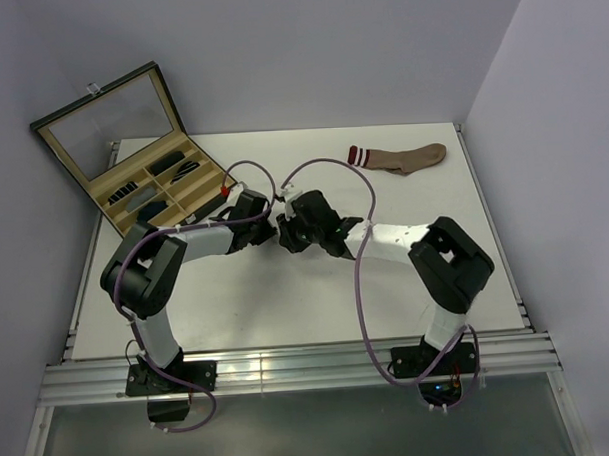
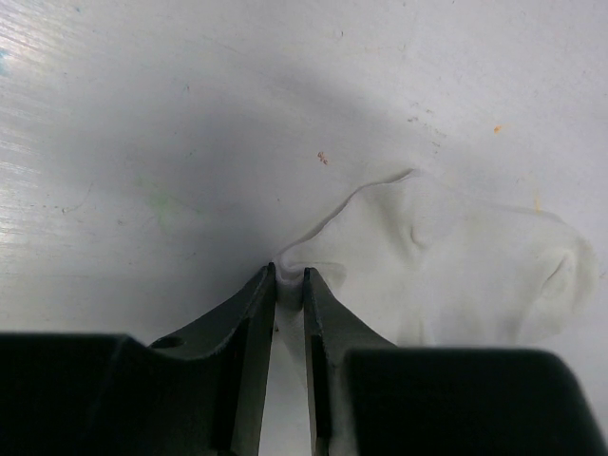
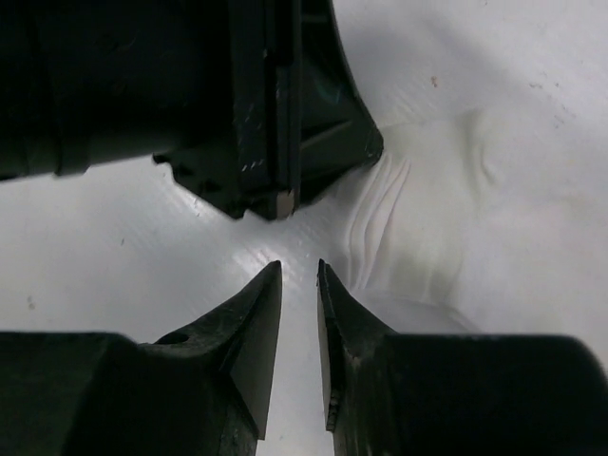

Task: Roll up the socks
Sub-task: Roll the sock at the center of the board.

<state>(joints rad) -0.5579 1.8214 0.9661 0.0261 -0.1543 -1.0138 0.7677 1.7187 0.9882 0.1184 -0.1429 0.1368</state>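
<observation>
The right claw (image 3: 299, 271) hangs over the tabletop (image 3: 114, 247), jaws slightly apart with nothing between them. Just ahead, the left claw (image 3: 282, 201) pinches the wrinkled edge of a white sock (image 3: 446, 218).

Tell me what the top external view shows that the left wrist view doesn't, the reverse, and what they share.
Top external only: the brown sock with a striped cuff at the far edge, and the open case. Left wrist only: the white sock, a fold of it pinched by the left claw. Both: that claw and the table.
</observation>
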